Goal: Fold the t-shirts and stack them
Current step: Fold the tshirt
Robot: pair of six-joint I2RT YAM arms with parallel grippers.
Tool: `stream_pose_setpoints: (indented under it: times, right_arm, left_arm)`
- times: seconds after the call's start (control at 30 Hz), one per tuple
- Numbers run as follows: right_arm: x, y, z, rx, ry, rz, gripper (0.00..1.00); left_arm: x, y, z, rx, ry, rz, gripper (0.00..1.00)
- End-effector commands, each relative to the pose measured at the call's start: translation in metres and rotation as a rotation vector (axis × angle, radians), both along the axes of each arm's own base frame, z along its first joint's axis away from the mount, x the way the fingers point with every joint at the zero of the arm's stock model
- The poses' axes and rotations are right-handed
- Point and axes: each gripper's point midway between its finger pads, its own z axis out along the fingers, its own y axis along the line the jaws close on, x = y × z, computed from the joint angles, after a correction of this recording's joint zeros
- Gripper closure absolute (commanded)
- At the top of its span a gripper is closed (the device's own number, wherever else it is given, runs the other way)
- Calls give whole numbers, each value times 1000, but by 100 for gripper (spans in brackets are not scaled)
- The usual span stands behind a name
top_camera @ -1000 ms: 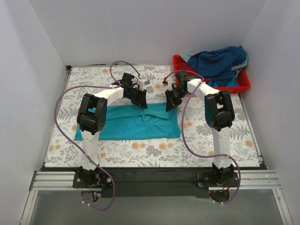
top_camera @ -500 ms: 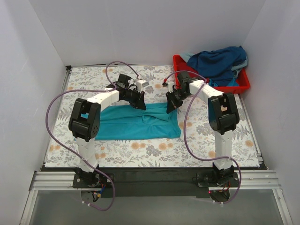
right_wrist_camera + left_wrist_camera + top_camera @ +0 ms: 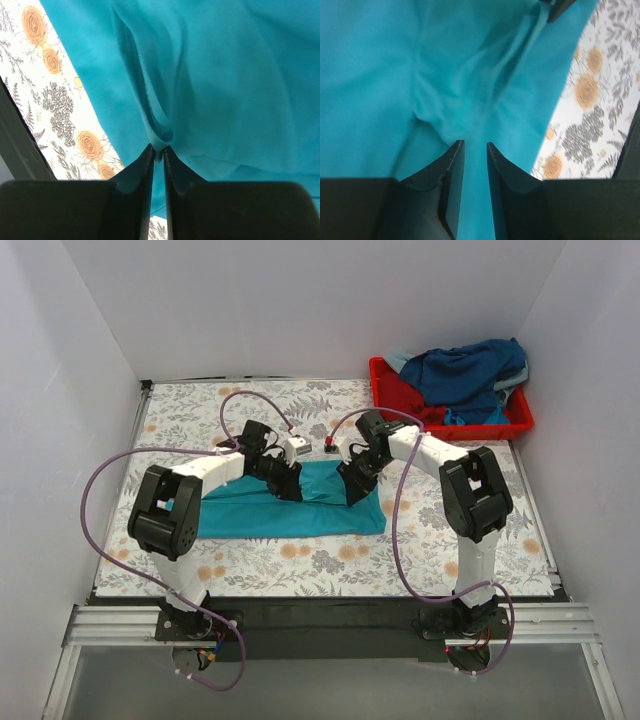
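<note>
A teal-turquoise t-shirt (image 3: 300, 512) lies spread across the middle of the floral table. A fold of its upper layer is lifted and carried toward the front. My left gripper (image 3: 287, 486) is over the shirt's middle. In the left wrist view the gripper (image 3: 475, 145) has its jaws narrowly apart with teal cloth (image 3: 380, 75) between them, wrinkles running to the tips. My right gripper (image 3: 355, 489) is over the shirt's right part. In the right wrist view the gripper (image 3: 158, 149) is pinched shut on a raised fold of the shirt (image 3: 240, 75). A navy blue t-shirt (image 3: 465, 370) lies heaped in the tray.
A red plastic tray (image 3: 512, 429) stands at the back right with the heap of shirts. Some teal cloth (image 3: 458, 418) shows under the navy one. White walls close in the left, back and right sides. Purple cables loop over both arms.
Both grippers have moved toward the front and a little higher, bringing a fold of the shirt with them. The shirt looks about as deep from back to front as before.
</note>
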Motion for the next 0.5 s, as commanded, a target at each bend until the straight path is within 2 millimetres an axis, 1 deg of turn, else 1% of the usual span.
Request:
stream_pose_setpoints:
  times: [0.0,0.03,0.1,0.13,0.17,0.2,0.23,0.27,0.3,0.33,0.37,0.4,0.43,0.47]
  right_arm:
    - [-11,-8,12,-18,-84,80,79]
    - [-12,-9,12,-24,-89,83,79]
    - [-15,-14,11,-34,-103,100,76]
    - [-18,-17,11,-38,-103,108,74]
    - [-20,-18,14,-37,-115,117,71]
    - [-21,-21,15,-39,-127,132,70]
    - [-26,-23,15,-45,-117,146,69]
    - [-27,-24,18,-43,-120,154,69]
    - [-28,-24,21,-35,-125,161,67]
    - [-28,-23,26,-30,-129,161,66]
    - [-24,-21,30,-24,-132,147,65]
    - [-21,-19,33,-19,-132,132,65]
    - [-17,-16,34,-28,-112,81,64]
    - [-6,-10,37,-29,-117,54,65]
  left_arm:
    - [-18,3,30,-37,-131,-99,76]
    - [-22,6,28,-31,-137,-103,72]
    - [-32,14,21,-3,-138,-108,71]
    - [-35,16,24,-2,-157,-119,71]
    - [-42,20,20,7,-145,-122,71]
    - [-43,24,20,14,-149,-116,71]
    - [-44,26,27,4,-164,-111,71]
    - [-45,29,30,-5,-163,-108,70]
    - [-41,36,34,-13,-160,-82,70]
    - [-38,37,41,-34,-162,-65,70]
    - [-34,39,45,-36,-159,-42,70]
    - [-20,43,53,-38,-186,-6,69]
    - [-10,48,53,-8,-171,60,69]
    - [1,52,49,13,-167,102,70]
